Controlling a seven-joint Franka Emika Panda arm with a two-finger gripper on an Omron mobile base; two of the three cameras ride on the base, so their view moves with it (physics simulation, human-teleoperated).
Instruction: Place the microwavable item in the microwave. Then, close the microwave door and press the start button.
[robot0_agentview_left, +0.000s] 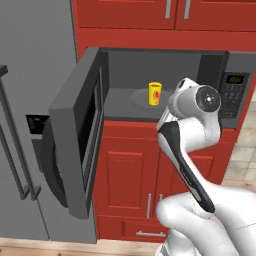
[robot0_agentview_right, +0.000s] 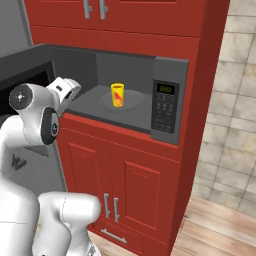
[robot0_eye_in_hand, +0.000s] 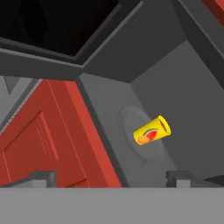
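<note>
Yellow cup (robot0_agentview_left: 155, 93) standing upright on the round turntable (robot0_agentview_right: 131, 103) inside the microwave (robot0_agentview_right: 165, 67), door (robot0_agentview_left: 77, 131) swung wide open to the left. Gripper (robot0_eye_in_hand: 112, 177) outside the cavity, fingers (robot0_eye_in_hand: 43, 177) spread wide and empty, their tips largely cut off. Keypad (robot0_agentview_right: 164, 106) markings too small to read.

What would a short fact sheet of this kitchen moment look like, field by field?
Cup: yellow cup stands upright on the round plate inside the microwave
Microwave door: door swung wide open to the left
Keypad: dark panel at the right, display lit
Gripper: gripper open, holding nothing, outside the cavity and pointed at the cup
Below: red cabinets
</note>
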